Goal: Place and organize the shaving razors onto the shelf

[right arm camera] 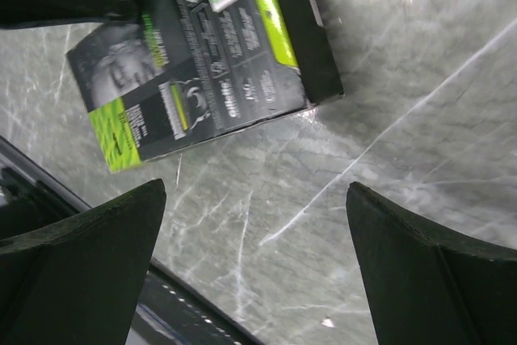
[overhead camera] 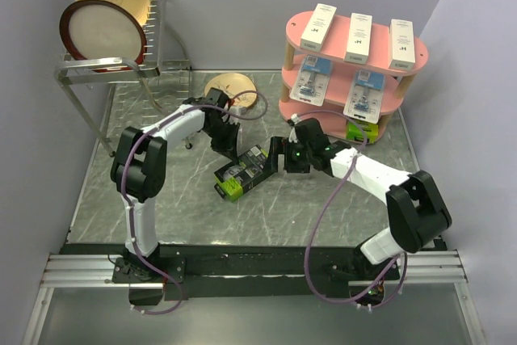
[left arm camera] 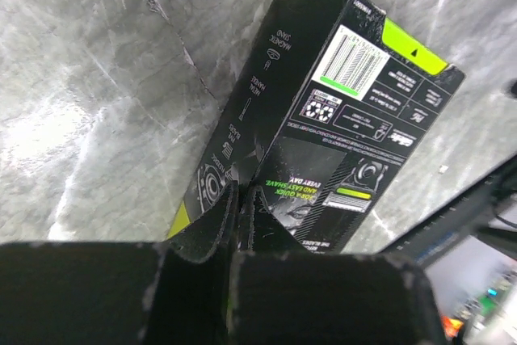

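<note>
Currently logged: black-and-lime box (overhead camera: 242, 172), flat on grey marbled table (overhead camera: 161, 199), long axis diagonal, one short end toward right gripper (overhead camera: 278, 156); right gripper just off that end, fingers spread wide, nothing between; left gripper (overhead camera: 229, 146) nearer, above the box's long edge, fingers (left arm camera: 212, 228) pressed together, contact with the box not determinable; pink shelf (overhead camera: 338, 44) beyond the box past the right gripper, stocked with white boxes (overhead camera: 358, 36) and blue cards (overhead camera: 311, 85); dish rack (overhead camera: 105, 70) well apart from the box, opposite side; lilac walls around.

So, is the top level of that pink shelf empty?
No, three slim white boxes stand side by side on the top level of the pink shelf.
</note>
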You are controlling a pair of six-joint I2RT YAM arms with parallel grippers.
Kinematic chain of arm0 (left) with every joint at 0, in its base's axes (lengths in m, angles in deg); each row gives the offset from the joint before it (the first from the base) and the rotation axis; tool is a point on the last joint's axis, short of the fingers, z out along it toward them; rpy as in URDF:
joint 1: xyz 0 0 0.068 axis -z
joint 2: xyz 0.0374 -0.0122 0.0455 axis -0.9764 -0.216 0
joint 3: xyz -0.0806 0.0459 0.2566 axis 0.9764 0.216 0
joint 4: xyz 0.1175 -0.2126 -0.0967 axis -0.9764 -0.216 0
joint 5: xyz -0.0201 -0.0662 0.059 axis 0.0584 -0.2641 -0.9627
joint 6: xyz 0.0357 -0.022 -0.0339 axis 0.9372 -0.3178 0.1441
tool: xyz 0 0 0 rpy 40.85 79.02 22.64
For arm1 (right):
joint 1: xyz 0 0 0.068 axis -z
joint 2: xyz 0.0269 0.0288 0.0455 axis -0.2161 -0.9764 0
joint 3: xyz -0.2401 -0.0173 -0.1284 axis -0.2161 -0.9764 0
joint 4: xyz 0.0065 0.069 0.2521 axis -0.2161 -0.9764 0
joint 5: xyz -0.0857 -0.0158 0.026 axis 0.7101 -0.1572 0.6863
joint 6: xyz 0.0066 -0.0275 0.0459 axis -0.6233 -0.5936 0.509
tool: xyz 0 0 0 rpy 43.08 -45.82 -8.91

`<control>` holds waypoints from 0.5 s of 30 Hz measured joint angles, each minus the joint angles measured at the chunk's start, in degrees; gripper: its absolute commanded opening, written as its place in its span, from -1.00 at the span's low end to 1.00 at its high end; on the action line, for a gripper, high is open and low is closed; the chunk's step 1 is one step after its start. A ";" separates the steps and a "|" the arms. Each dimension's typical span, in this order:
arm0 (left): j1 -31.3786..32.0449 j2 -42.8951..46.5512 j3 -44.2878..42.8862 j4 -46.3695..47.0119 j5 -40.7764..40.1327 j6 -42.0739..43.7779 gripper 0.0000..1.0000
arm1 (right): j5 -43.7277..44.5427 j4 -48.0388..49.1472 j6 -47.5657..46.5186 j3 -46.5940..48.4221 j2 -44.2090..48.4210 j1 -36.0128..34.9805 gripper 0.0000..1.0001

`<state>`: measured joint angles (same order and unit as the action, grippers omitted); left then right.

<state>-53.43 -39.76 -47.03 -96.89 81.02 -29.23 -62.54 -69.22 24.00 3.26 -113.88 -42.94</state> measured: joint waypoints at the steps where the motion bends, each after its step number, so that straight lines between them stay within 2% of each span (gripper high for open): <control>1: -0.33 -0.24 0.00 0.00 1.09 -0.26 -0.98 | -0.09 0.20 1.46 -0.04 -0.85 -0.04 1.00; 9: -2.29 -2.34 -0.50 -0.61 7.10 -1.68 -0.98 | -3.15 4.98 12.11 -3.15 -3.91 -0.02 1.00; 15: -2.49 -2.91 -0.98 -1.25 8.48 -1.77 -0.92 | -10.51 18.32 22.60 -3.04 -14.80 -1.40 0.93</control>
<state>-55.92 -42.67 -48.01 -98.14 89.50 -31.00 -73.05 -50.90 46.60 0.22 -128.68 -44.34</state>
